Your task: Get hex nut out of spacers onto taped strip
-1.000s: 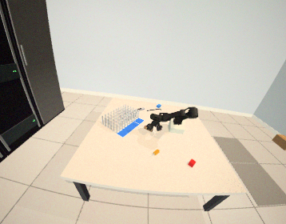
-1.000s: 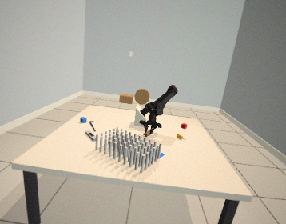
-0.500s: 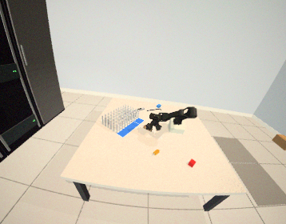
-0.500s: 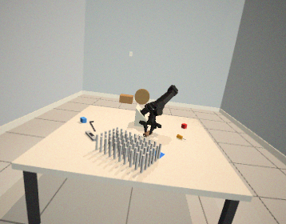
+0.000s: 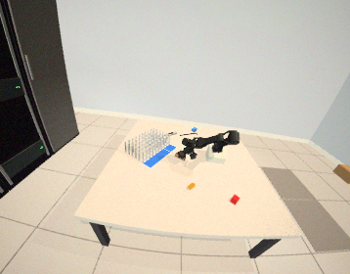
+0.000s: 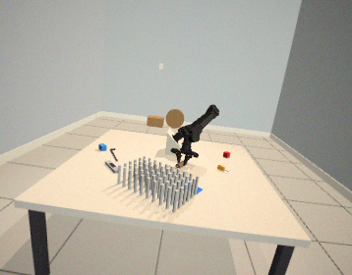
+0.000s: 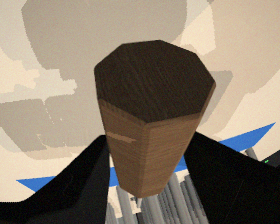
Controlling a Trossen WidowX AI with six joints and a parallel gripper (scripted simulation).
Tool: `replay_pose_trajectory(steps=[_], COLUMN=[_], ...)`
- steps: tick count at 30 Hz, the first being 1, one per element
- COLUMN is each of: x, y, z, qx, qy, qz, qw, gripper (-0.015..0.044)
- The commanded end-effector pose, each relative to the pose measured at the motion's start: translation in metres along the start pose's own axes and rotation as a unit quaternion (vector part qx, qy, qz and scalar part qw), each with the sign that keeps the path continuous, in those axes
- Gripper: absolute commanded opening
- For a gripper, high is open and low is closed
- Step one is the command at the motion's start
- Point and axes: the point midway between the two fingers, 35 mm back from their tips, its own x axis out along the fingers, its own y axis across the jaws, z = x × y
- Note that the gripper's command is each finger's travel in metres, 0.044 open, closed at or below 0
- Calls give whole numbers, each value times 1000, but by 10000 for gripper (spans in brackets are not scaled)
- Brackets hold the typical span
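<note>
My gripper (image 5: 182, 156) (image 6: 180, 164) is shut on a brown wooden tool handle (image 7: 151, 116) with a flat-sided end. It hangs low over the table just in front of the blue taped strip (image 5: 159, 156) (image 6: 200, 191) (image 7: 260, 137). The field of standing grey metal spacers (image 5: 147, 142) (image 6: 157, 182) (image 7: 157, 219) lies behind the strip, all upright as far as I can see. The hex nut is hidden among the spacers. The working end of the tool is hidden in every view.
A thin black tool (image 5: 171, 133) (image 6: 113, 155) and a grey flat tool (image 6: 111, 166) lie beside the field. A blue cube (image 5: 194, 129) (image 6: 102, 146), an orange piece (image 5: 191, 186) (image 6: 221, 168) and a red cube (image 5: 235, 199) (image 6: 226, 154) lie on the table. The arm's white base (image 5: 215, 156) stands behind.
</note>
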Motion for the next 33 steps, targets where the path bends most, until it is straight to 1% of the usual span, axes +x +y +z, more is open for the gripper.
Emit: replay_pose_trajectory(steps=[1,33], x=[1,9], y=[-3,-3], z=[-4,-18], qx=[-3,-4], qy=[2,2], qz=[-3,-3], qw=[1000,1000], gripper=[0,0])
